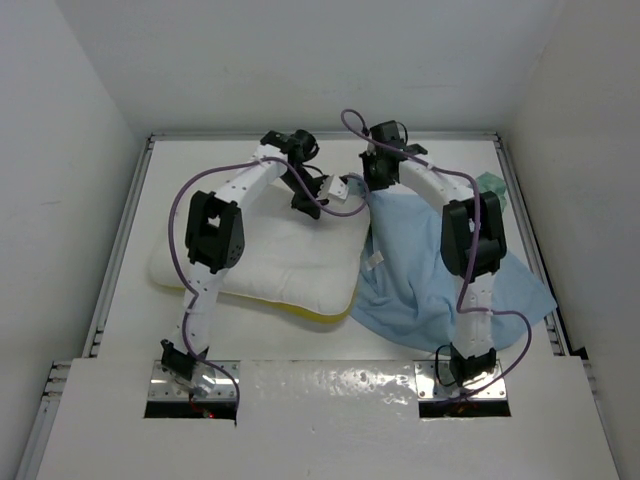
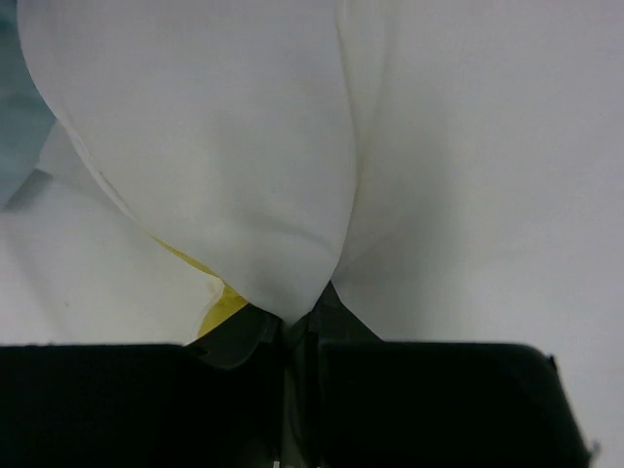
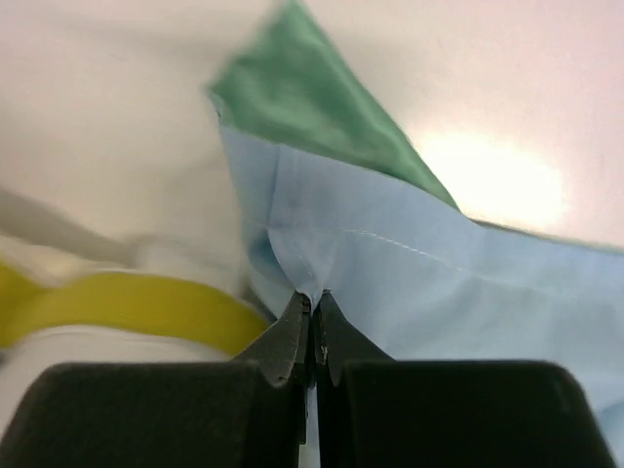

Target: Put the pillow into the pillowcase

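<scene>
The white pillow (image 1: pixel 275 262), with yellow piping along its near right edge, lies left of centre on the table. My left gripper (image 1: pixel 303 206) is shut on white fabric at the pillow's far right corner. In the left wrist view the jaws (image 2: pixel 297 317) pinch a fold of the pillow (image 2: pixel 214 146), with the piping showing beside them. The light blue pillowcase (image 1: pixel 415 270) lies crumpled to the right, a sea-green bit at its far right. My right gripper (image 1: pixel 372 188) is shut on its far left corner. In the right wrist view the jaws (image 3: pixel 312 297) pinch the blue pillowcase (image 3: pixel 419 273).
Metal rails (image 1: pixel 128 230) run along the table's left and right sides, and white walls close it in. A white board (image 1: pixel 330 400) at the near edge carries both arm bases. Purple cables (image 1: pixel 185 200) loop beside each arm.
</scene>
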Robot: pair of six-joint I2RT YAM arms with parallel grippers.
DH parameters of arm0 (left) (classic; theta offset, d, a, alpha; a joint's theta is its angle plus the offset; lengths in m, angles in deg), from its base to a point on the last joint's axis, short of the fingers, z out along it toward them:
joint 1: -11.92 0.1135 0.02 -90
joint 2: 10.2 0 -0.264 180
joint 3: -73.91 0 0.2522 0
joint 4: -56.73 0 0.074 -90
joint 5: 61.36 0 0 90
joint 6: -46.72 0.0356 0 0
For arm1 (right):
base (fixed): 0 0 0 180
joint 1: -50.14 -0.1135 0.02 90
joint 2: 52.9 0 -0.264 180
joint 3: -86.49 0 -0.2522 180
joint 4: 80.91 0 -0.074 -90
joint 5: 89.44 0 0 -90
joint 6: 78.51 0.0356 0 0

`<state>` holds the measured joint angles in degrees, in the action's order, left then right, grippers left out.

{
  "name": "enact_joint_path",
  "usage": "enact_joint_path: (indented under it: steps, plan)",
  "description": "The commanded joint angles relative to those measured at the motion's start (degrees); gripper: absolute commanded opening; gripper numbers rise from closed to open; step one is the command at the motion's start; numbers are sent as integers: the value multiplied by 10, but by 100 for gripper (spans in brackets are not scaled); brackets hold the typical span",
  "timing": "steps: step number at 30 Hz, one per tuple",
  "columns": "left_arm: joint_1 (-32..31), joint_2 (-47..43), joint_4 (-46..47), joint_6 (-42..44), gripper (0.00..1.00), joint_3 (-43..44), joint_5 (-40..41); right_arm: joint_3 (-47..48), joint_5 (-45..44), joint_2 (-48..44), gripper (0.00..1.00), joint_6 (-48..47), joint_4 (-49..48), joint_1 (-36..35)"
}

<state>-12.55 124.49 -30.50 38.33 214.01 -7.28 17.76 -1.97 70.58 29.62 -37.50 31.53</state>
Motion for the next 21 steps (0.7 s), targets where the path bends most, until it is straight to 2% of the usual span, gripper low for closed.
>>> enact_joint_path:
  steps: [1, 2, 5, 9, 12, 15, 17, 21]
  plan:
    - [-33, -25, 16, 32, 0, 6, -1, 41, 72, -75, 0, -53, -31, -3]
    - [-36, -23, 30, 26, 0, 1, 1, 37, 130, -82, 0, -78, -31, -5]
    - [-36, -19, 136, -81, 0, -11, 35, 23, 210, -97, 0, -130, 0, -15]
    - [-1, -25, 272, -256, 0, -15, 91, 6, 247, -111, 0, -174, 62, -15]
    - [30, -44, 358, -340, 0, -30, 108, -17, 253, -133, 0, -222, 107, -12]
    - [32, -51, 386, -336, 0, -43, 95, -22, 290, -140, 0, -235, 128, -12]
    - [29, -50, 396, -354, 0, -49, 54, -26, 314, -135, 0, -210, 96, -12]
    - [1, -40, 445, -360, 0, -68, 51, -9, 347, -119, 0, -139, 24, -12]
